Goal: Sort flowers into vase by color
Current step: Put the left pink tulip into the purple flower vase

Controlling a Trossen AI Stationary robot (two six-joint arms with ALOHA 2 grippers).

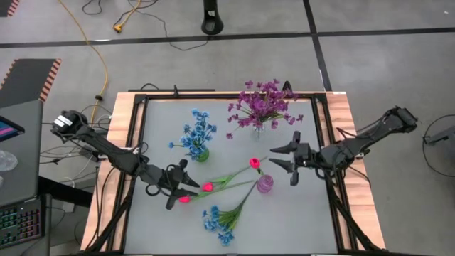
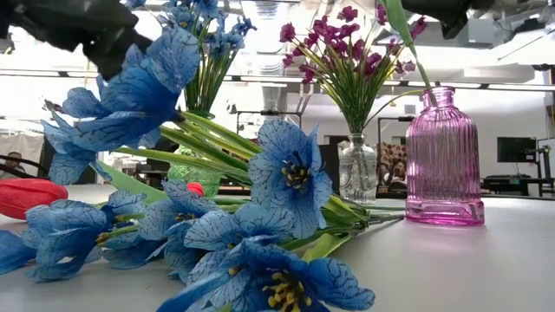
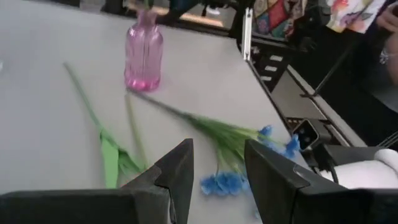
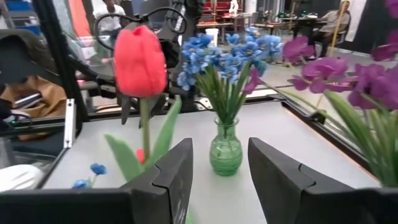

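Note:
A pink vase [image 1: 264, 185] holds one pink-red tulip [image 4: 140, 59] upright by its stem. Two more pink-red tulips [image 1: 207, 187] lie flat on the table, buds toward the left. A blue sprig [image 1: 220, 217] lies near the front edge. Blue flowers stand in a green vase [image 1: 200, 153], and purple flowers stand in a clear vase [image 1: 258, 126]. My left gripper [image 1: 186, 182] hovers open above the lying tulips' bud ends, with nothing between its fingers [image 3: 180, 168]. My right gripper [image 1: 276, 158] hangs open to the right of the pink vase, facing the upright tulip.
A raised dark frame [image 1: 138, 142] runs round the grey table top. The lying stems [image 3: 102, 134] and the blue sprig [image 2: 260, 225] stretch across the front middle. Bare table lies at the front right and far left. People sit in the room beyond.

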